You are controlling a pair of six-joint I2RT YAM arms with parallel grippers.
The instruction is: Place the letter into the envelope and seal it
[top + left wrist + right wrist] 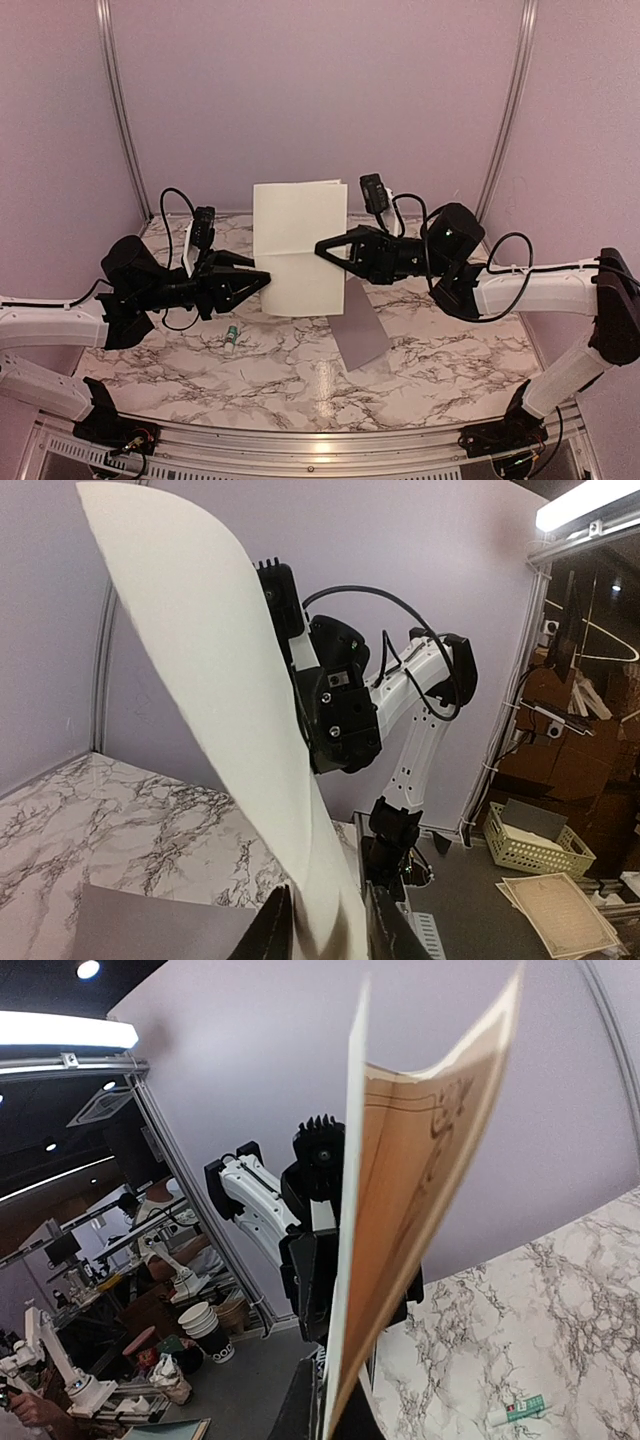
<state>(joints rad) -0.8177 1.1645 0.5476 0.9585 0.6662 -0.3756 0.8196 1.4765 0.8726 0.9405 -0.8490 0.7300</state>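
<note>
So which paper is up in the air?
The cream letter: the right gripper holds it upright, while the grey envelope lies flat on the table.

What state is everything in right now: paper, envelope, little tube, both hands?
letter: folded, held up off the table by the right hand.
envelope: lying flat on the table, letter not inside.
tube: lying on its side, untouched.
left hand: closing on the letter's left edge.
right hand: shut on the letter's right edge.
</note>
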